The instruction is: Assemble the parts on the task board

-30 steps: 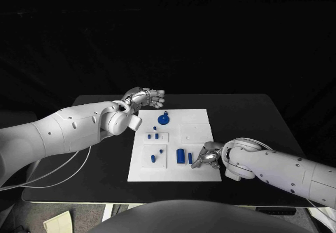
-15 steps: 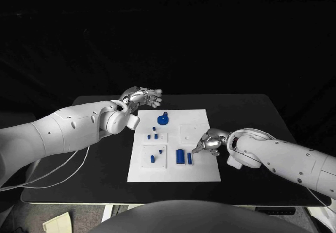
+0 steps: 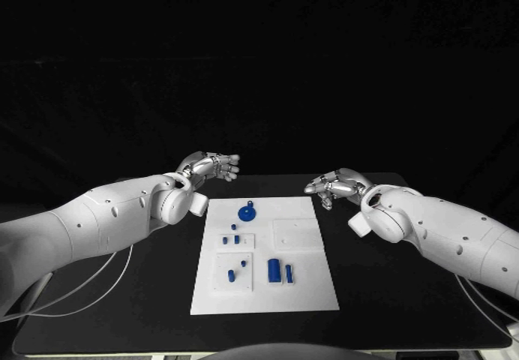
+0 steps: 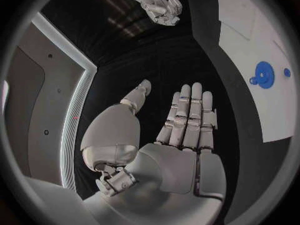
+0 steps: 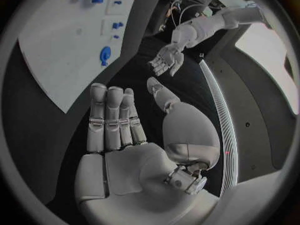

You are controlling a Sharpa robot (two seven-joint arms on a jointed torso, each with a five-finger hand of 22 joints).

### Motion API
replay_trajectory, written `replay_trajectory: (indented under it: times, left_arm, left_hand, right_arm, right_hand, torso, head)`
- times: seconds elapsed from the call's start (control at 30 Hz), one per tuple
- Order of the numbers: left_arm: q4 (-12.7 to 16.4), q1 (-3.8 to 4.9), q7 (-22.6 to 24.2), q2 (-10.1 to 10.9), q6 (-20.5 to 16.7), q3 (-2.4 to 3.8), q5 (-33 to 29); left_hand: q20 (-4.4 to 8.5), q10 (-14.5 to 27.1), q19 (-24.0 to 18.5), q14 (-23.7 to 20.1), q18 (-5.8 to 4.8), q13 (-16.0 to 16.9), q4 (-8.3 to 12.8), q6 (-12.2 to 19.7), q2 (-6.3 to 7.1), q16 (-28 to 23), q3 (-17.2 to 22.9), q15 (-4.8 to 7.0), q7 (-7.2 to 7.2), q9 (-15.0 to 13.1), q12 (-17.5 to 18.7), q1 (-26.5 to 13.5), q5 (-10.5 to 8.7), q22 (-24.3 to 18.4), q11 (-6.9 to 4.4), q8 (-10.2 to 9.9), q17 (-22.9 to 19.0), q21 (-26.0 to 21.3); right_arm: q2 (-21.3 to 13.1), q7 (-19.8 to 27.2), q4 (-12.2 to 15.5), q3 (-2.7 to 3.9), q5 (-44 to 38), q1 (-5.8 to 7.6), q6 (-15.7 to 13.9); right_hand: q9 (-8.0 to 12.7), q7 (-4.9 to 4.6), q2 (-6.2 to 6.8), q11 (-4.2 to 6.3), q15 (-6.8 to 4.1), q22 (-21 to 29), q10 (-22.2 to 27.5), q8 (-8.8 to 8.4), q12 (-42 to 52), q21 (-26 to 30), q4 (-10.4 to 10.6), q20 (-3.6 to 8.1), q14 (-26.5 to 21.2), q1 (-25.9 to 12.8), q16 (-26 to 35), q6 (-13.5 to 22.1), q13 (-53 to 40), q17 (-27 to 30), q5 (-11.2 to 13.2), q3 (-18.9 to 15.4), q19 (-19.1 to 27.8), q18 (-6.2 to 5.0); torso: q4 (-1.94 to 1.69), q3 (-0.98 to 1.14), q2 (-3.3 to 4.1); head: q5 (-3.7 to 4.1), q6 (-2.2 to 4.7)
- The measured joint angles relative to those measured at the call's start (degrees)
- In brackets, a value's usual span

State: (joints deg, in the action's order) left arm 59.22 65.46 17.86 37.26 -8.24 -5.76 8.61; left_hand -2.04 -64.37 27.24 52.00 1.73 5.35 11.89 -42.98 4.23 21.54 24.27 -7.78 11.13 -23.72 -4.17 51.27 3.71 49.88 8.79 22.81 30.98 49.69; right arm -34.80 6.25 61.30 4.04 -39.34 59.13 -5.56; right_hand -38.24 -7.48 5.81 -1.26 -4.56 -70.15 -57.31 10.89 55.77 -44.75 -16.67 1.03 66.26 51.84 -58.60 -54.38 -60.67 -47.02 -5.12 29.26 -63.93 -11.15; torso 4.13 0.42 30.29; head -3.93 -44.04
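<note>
Now both hands hover empty beyond the far end of the white task board (image 3: 308,289): the left hand (image 3: 212,166) and right hand (image 3: 335,183) have fingers straight and spread. Small blue parts (image 3: 274,270) rest on the board, on the black table (image 3: 389,300).

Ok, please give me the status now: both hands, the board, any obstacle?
Left hand open, right hand open, both off the task board, fingers holding nothing. Blue parts lying on board. Nothing in the way.
</note>
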Motion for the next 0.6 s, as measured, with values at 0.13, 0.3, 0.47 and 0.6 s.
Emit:
replay_trajectory:
  times: [0.13,0.3,0.47,0.6]
  left_arm:
    - [-1.9,-0.01,0.6,-0.7,0.0,-0.01,-0.5]
    - [-3.4,-0.07,1.3,-0.8,0.5,-0.04,-1.6]
    - [-5.1,-0.07,2.0,-0.8,1.1,-0.03,-3.5]
    - [-5.9,-0.11,2.2,-0.7,1.3,-0.04,-4.1]
  left_hand:
    - [0.00,0.0,0.0,0.0,0.00,0.0,0.0,0.0,0.00,-0.3,0.0,0.00,0.00,0.0,0.0,0.0,-0.21,0.0,0.00,0.2,0.0,0.0]
    - [-0.42,1.5,-2.9,-3.1,0.01,-0.4,0.5,0.2,-0.33,-2.8,-0.5,-0.26,-0.88,0.3,0.0,0.3,-0.21,-0.2,-0.62,0.5,-0.6,-1.8]
    - [-0.93,3.8,-5.9,-6.0,-1.29,-1.3,0.7,0.8,-0.33,-5.0,-0.7,-0.62,-1.64,0.8,0.3,0.3,-0.21,-0.6,-0.75,0.5,-1.4,-3.8]
    - [-0.31,10.1,-12.2,-18.8,-1.30,-2.4,-2.5,12.1,-1.86,-9.7,-7.0,1.51,-4.44,7.0,1.4,-13.4,-1.16,-13.8,-2.84,-5.8,-9.5,-16.4]
  right_arm:
    - [1.8,2.2,-4.4,1.16,6.2,0.44,-0.7]
    - [3.1,4.4,-9.0,1.48,12.8,0.31,-1.2]
    - [4.1,6.1,-12.9,1.61,17.0,0.31,-1.5]
    - [4.2,6.5,-13.6,1.58,18.0,0.27,-1.6]
  right_hand:
    - [0.3,-1.79,0.86,-2.63,4.23,3.3,8.6,-1.32,-9.1,8.2,0.5,-3.15,-10.7,1.3,8.5,2.8,5.7,3.7,-1.0,1.7,11.1,-0.42]
    - [2.0,-2.24,-0.02,-8.12,14.01,13.5,13.0,-3.12,-34.0,25.7,0.4,-9.75,-24.7,2.9,28.6,7.8,31.0,17.0,-1.0,1.4,28.8,2.81]
    - [4.0,-1.10,-0.69,-7.21,13.66,15.7,9.2,-3.13,-40.8,28.6,-0.1,-10.93,-24.3,3.5,33.5,10.1,42.0,22.6,-2.2,-2.1,29.4,2.78]
    - [13.5,1.23,-2.63,-4.87,11.08,30.7,20.8,-5.01,-46.2,33.5,4.4,-8.94,-35.3,-11.3,40.9,22.1,49.1,30.0,-0.6,-10.0,38.5,4.21]
  torso:
    - [0.15,-0.18,-0.28]
    - [0.12,-0.18,-0.58]
    - [-0.05,-0.09,-0.71]
    - [-0.08,-0.04,-0.74]
  head:
    - [-0.04,1.46]
    - [0.13,3.20]
    - [0.24,4.77]
    - [0.15,5.19]
